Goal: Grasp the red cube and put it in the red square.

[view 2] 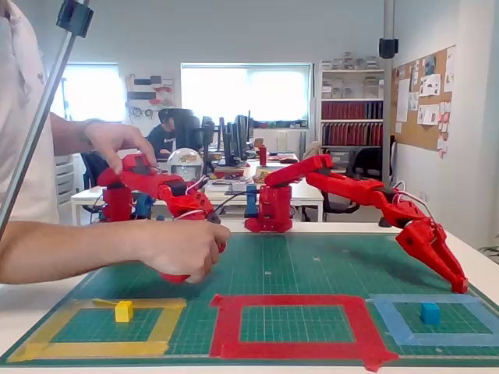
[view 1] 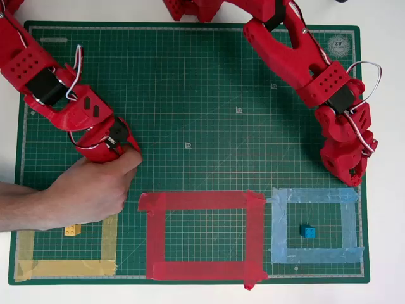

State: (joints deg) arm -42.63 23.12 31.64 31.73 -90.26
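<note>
Red square (view 1: 205,201) holds only bare mat; no step done yet. Red cube apparently between the gripper's jaws. Gripper (view 2: 456,282) hovers beside the light-blue frame (view 1: 278,228), jaws apparently closed on the cube.

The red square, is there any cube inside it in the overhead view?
No, the red square encloses only bare green mat; the yellow cube and the blue cube sit in other frames.
</note>
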